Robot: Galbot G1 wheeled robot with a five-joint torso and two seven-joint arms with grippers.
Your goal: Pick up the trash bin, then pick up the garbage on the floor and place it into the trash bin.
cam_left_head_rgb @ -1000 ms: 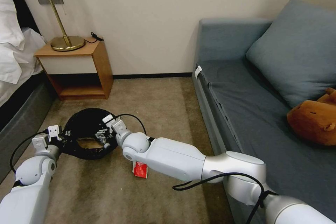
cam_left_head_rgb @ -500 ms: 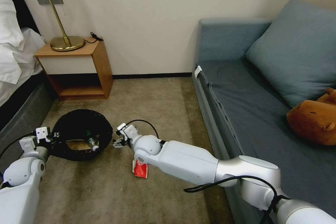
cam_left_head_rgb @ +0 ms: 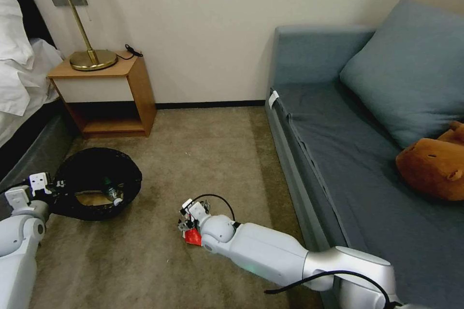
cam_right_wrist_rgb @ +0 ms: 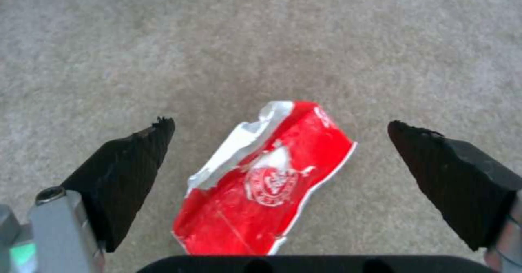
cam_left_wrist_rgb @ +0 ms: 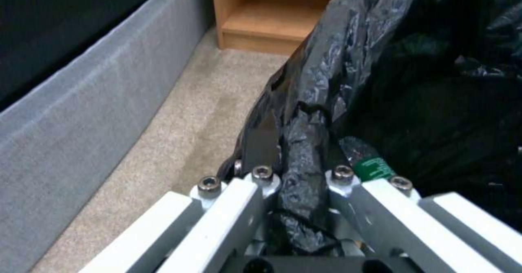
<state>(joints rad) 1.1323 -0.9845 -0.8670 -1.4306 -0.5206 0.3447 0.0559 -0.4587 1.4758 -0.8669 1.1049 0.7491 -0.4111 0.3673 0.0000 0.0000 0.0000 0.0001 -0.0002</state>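
Note:
The trash bin (cam_left_head_rgb: 94, 174), lined with a crinkled black bag (cam_left_wrist_rgb: 337, 69), hangs low over the carpet at the left. My left gripper (cam_left_head_rgb: 56, 188) is shut on its near rim (cam_left_wrist_rgb: 300, 142). Inside the bin lie garbage pieces: a small bottle with a green label (cam_left_head_rgb: 112, 193) (cam_left_wrist_rgb: 373, 168) and a brown paper bag (cam_left_head_rgb: 89, 199). A red snack packet (cam_left_head_rgb: 193, 236) (cam_right_wrist_rgb: 266, 179) lies flat on the carpet. My right gripper (cam_left_head_rgb: 185, 224) (cam_right_wrist_rgb: 278, 125) hovers just over it, open, with one black finger on each side of the packet.
A wooden nightstand (cam_left_head_rgb: 113, 96) with a brass lamp (cam_left_head_rgb: 92, 58) stands against the back wall. The bed's grey base (cam_left_head_rgb: 29, 164) (cam_left_wrist_rgb: 81, 114) runs along the left. A blue sofa (cam_left_head_rgb: 357, 154) with a cushion and a brown plush toy (cam_left_head_rgb: 435, 164) borders the right.
My right gripper has drawn back from inside the bin and come down over the red packet. My left arm has carried the bin to the left.

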